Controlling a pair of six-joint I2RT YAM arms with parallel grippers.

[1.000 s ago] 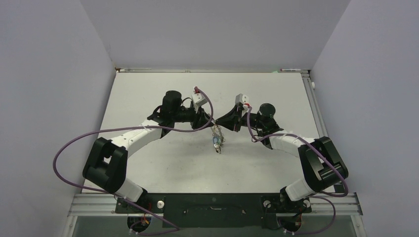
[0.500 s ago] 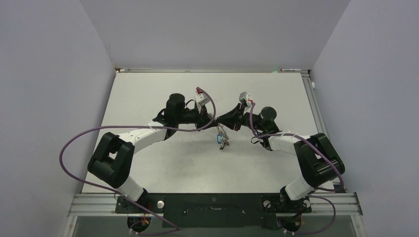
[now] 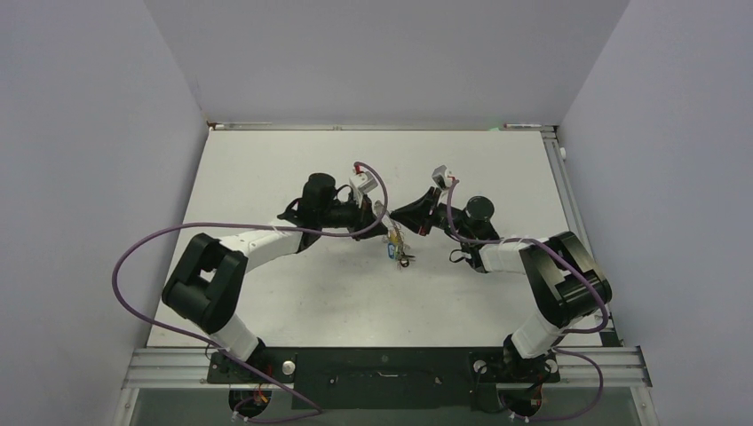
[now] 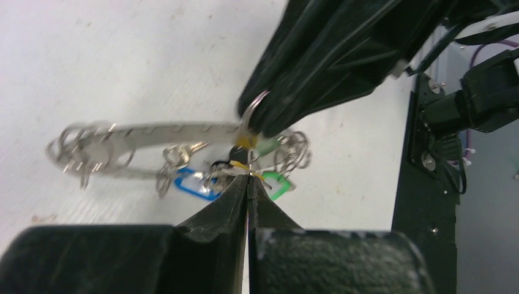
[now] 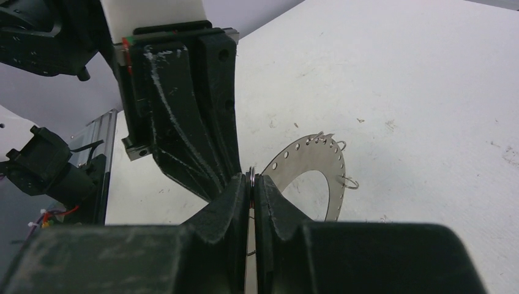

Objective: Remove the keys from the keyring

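The keyring (image 5: 309, 160), a flat grey ring with small holes round its rim, hangs between my two grippers above the table; it also shows edge-on in the left wrist view (image 4: 153, 131). Small wire rings and keys with blue (image 4: 193, 184), green (image 4: 278, 184) and yellow (image 4: 246, 141) heads hang from it, and show as a small bunch in the top view (image 3: 397, 249). My left gripper (image 4: 248, 177) is shut on a thin yellow-headed key. My right gripper (image 5: 251, 179) is shut on a small wire ring at the keyring's edge. The two grippers nearly touch (image 3: 393, 232).
The white table (image 3: 266, 160) lies under both arms. Purple cables (image 3: 142, 257) loop off the left arm. The black base rail (image 3: 382, 368) runs along the near edge. Grey walls close in the left, right and back.
Both grippers have stayed close together, the left one dipping a little. The keyring bunch has hardly shifted. Both arms' elbows have swung inward.
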